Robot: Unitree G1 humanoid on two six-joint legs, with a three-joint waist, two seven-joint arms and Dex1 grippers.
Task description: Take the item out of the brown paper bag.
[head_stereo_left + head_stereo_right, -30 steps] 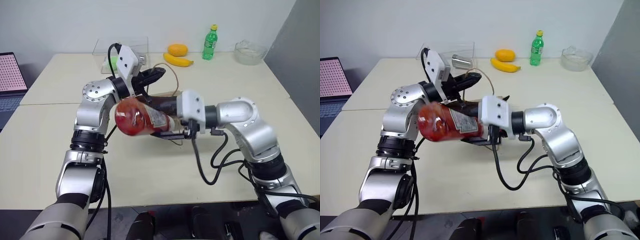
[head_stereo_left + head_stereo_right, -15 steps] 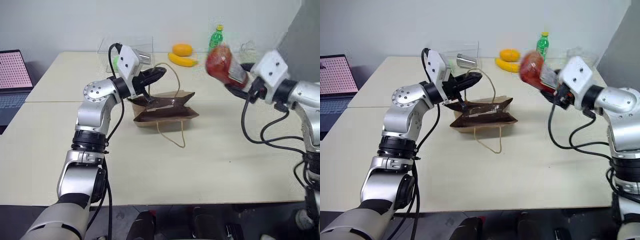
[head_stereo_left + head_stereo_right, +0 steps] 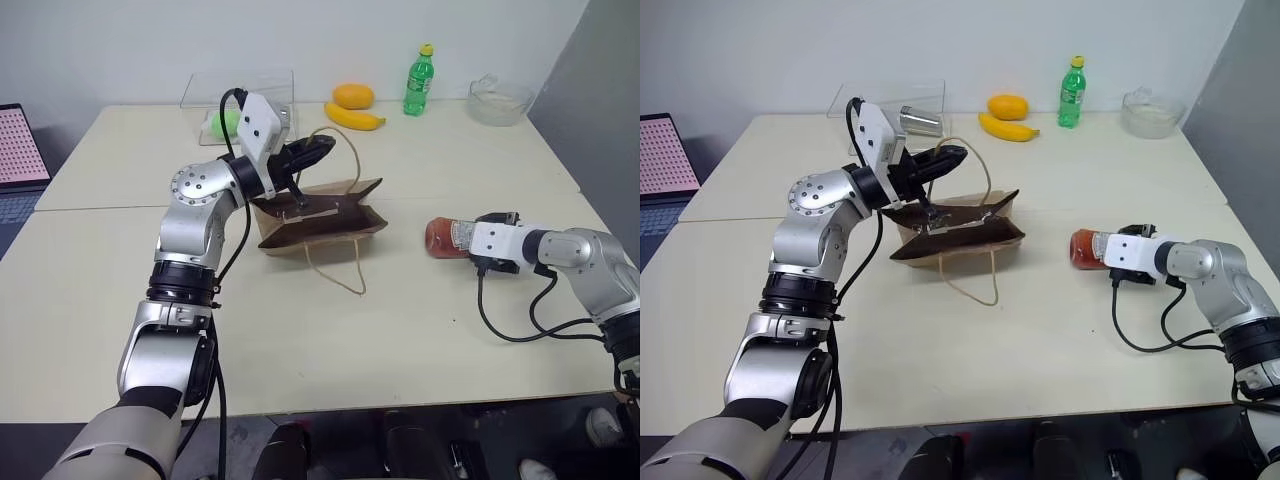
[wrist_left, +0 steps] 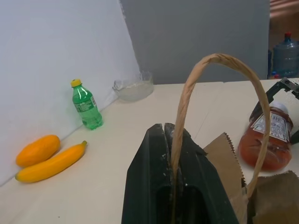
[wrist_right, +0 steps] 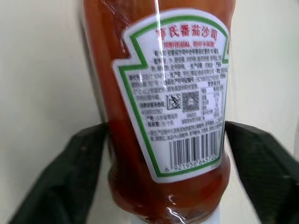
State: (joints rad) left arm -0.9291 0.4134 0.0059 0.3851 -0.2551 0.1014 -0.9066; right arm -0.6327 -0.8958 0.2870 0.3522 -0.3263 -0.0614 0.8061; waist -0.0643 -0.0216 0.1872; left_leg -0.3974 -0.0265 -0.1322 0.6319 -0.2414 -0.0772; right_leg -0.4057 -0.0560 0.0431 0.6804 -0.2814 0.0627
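The brown paper bag (image 3: 320,220) lies crumpled at the table's middle, one tan loop handle trailing toward me. My left gripper (image 3: 318,148) hovers just above the bag, shut on its other handle (image 4: 187,93), which rises from between the fingers. The item, a reddish-brown bottle (image 3: 445,238) with a white label, lies on its side on the table to the right of the bag. My right gripper (image 3: 468,240) is at the bottle's cap end, open, one black finger (image 5: 60,177) on each side of the neck.
At the back stand a green bottle with a yellow cap (image 3: 419,82), a banana (image 3: 357,119), an orange fruit (image 3: 354,97), a glass bowl (image 3: 500,98) and a clear plastic box (image 3: 235,100). A laptop (image 3: 18,135) sits far left. The table's right edge is close to my right arm.
My right gripper carried the bottle from in front of the bag out to the right and down onto the table, then spread its fingers. The left gripper kept its hold.
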